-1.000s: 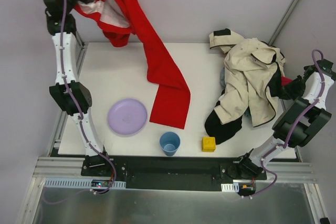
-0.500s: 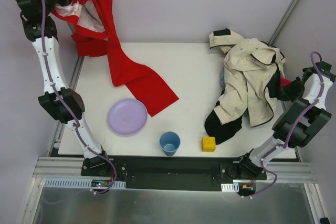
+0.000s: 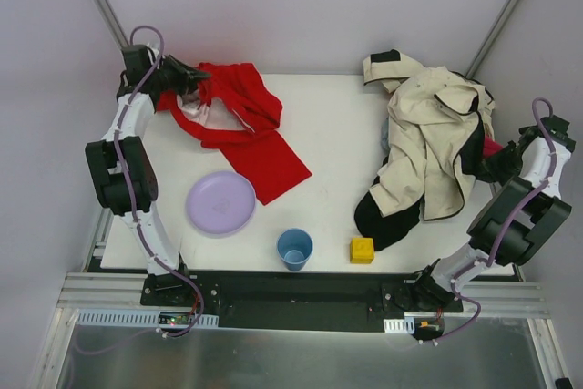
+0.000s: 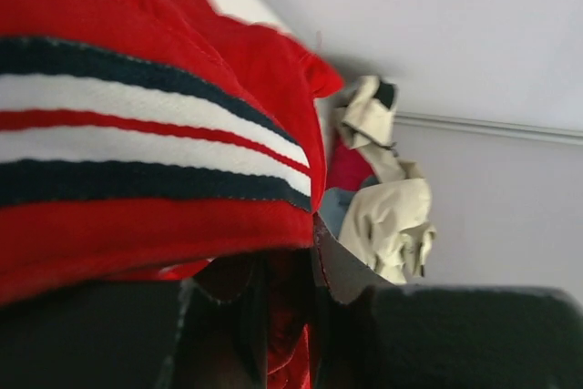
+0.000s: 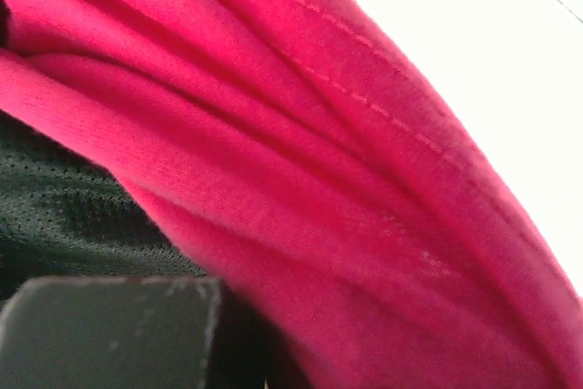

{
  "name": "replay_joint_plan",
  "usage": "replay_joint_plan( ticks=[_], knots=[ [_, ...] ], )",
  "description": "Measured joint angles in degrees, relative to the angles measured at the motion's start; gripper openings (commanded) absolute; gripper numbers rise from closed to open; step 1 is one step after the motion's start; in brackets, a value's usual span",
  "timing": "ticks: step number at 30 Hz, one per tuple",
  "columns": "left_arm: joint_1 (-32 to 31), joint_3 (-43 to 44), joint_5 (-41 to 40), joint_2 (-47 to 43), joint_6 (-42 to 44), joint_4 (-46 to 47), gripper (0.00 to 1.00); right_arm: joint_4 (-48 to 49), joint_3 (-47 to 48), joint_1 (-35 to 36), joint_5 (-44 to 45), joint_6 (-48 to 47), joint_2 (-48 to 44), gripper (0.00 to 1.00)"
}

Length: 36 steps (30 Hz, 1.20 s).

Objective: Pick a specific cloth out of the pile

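Note:
The cloth point(image 3: 244, 125), large and bright red, lies bunched on the table's back left, its tail reaching toward the purple plate. My left gripper point(image 3: 187, 75) is low at the back left edge, shut on the cloth's upper end. In the left wrist view the cloth point(image 4: 137, 61) shows white and navy stripes, with red fabric pinched in my left gripper point(image 4: 287, 266). The pile point(image 3: 437, 143), mainly a cream-and-black jacket, sits at the right, and also shows far off in the left wrist view point(image 4: 383, 216). My right gripper point(image 3: 499, 157) is pressed into the pile's right edge. A magenta cloth point(image 5: 364, 179) fills most of its view, and a jaw shows at the bottom left.
A purple plate point(image 3: 221, 203) lies front left. A blue cup point(image 3: 294, 248) and a yellow block point(image 3: 363, 250) stand near the front edge. Grey walls and slanted frame posts point(image 3: 506, 15) close in the back and sides.
My left arm has come down from high at the back left, and the red cloth has dropped and bunched onto the table there. The right arm has hardly moved.

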Motion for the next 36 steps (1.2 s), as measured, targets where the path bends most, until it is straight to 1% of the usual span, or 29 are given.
replay_joint_plan(
  ticks=[4, 10, 11, 12, 13, 14, 15, 17, 18, 19, 24, 30, 33, 36],
  knots=[
    [0.07, -8.68, -1.29, -0.57, 3.28, -0.66, 0.00, 0.90, -2.58, 0.00, -0.22, 0.24, -1.16, 0.08],
    [0.33, -14.40, -2.86, -0.72, 7.58, -3.23, 0.00, 1.36, -3.32, 0.00, -0.26, 0.33, -1.95, 0.11],
    [0.33, -14.51, -3.26, -0.72, 8.46, -4.46, 0.04, 1.36, -3.32, 0.00, -0.26, 0.33, -2.03, 0.11],
    [0.33, -14.51, -3.67, -0.72, 9.31, -5.35, 0.12, 1.36, -3.32, 0.00, -0.26, 0.33, -2.10, 0.11],
    [0.33, -14.47, -4.24, -0.72, 10.27, -6.27, 0.24, 1.36, -3.32, 0.00, -0.26, 0.33, -2.10, 0.12],
    [0.33, -14.36, -4.66, -0.72, 11.28, -7.10, 0.49, 1.36, -3.32, 0.00, -0.28, 0.33, -2.10, 0.12],
    [0.33, -14.25, -5.22, -0.72, 12.39, -8.15, 0.62, 1.36, -3.32, 0.00, -0.28, 0.33, -2.10, 0.12],
    [0.35, -13.86, -7.02, -0.74, 14.23, -10.62, 0.76, 1.36, -3.32, 0.00, -0.37, 0.33, -2.10, 0.13],
    [0.35, -13.46, -7.89, -0.81, 14.69, -12.13, 0.80, 1.36, -3.32, 0.00, -0.39, 0.33, -2.10, 0.13],
    [0.35, -13.00, -8.70, -0.90, 15.17, -13.66, 0.99, 1.36, -3.32, 0.00, -0.42, 0.33, -2.10, 0.13],
    [0.42, -10.64, -12.50, -4.46, 15.91, -19.15, 0.99, 1.36, -3.32, 0.02, -0.48, 0.31, -2.10, 0.14],
    [0.00, -9.62, -17.16, -16.35, 17.88, -22.75, 0.99, 1.36, -3.32, 0.02, -0.79, 0.31, -2.10, 0.14],
    [-1.53, -8.41, -18.21, -20.13, 20.24, -24.24, 0.99, 1.38, -3.32, 0.02, -0.90, 0.31, -2.10, 0.15],
    [-5.44, -6.36, -18.62, -20.70, 23.69, -26.84, 0.99, 1.44, -3.32, 0.02, -1.05, 0.31, -2.10, 0.15]
  ],
)
